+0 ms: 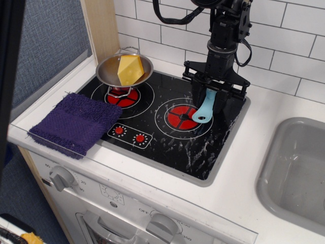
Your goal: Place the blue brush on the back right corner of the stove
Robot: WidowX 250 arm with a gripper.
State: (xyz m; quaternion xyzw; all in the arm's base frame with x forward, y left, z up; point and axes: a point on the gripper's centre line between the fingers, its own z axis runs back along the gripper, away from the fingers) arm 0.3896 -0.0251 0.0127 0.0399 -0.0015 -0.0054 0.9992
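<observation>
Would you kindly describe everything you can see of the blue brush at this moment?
The blue brush is light blue and looks like smooth plastic. Its upper end is clamped in the black gripper, so it hangs tilted, with the rounded paddle end lowest, over the right edge of the right red burner near the back right of the stove. Its bristles cannot be made out. Whether the tip touches the glass is unclear.
</observation>
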